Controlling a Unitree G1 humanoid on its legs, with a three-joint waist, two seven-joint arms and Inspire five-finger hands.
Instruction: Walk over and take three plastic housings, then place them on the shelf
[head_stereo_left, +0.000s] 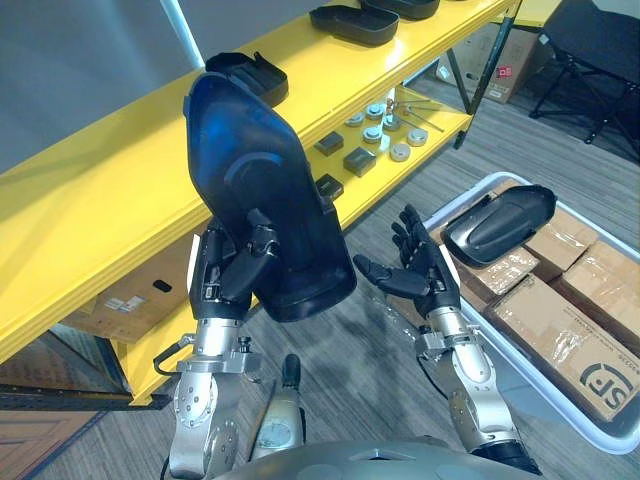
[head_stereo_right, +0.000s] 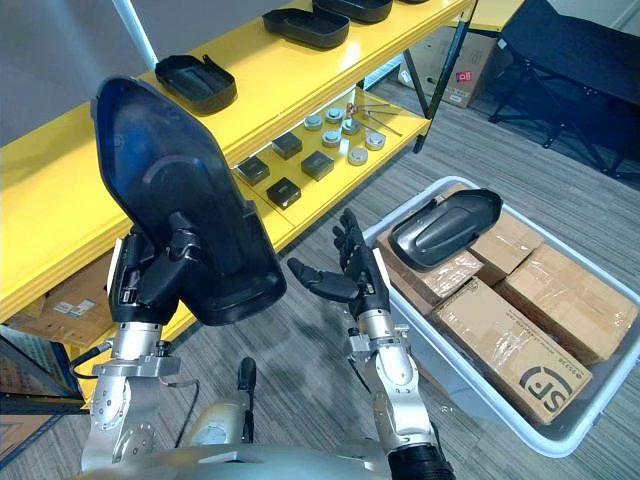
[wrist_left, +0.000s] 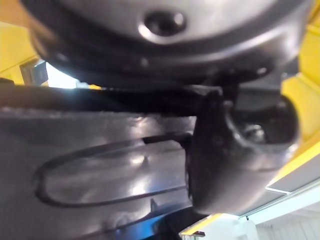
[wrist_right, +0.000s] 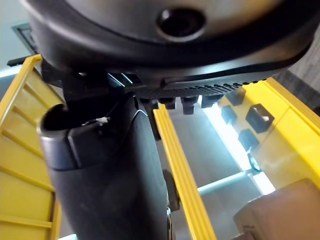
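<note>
My left hand (head_stereo_left: 232, 268) is shut on a large black plastic housing (head_stereo_left: 262, 190), held upright and tilted in front of the yellow shelf (head_stereo_left: 120, 180); its thumb (wrist_left: 235, 165) presses the housing's face (wrist_left: 100, 165). My right hand (head_stereo_left: 420, 268) is open beside the housing's lower edge, holding nothing. Three more black housings lie on the shelf's top board: one (head_stereo_left: 248, 74) just behind the held one and others (head_stereo_left: 352, 24) farther right. Another housing (head_stereo_left: 498, 224) rests on cardboard boxes in the grey bin (head_stereo_left: 560, 420) on the right.
The shelf's lower board carries small dark blocks (head_stereo_left: 345, 158) and round metal parts (head_stereo_left: 385, 125). Cardboard boxes (head_stereo_left: 580, 320) fill the bin. A box (head_stereo_left: 130, 295) sits under the shelf. A black chair (head_stereo_left: 595, 50) stands at the far right on the wood-grain floor.
</note>
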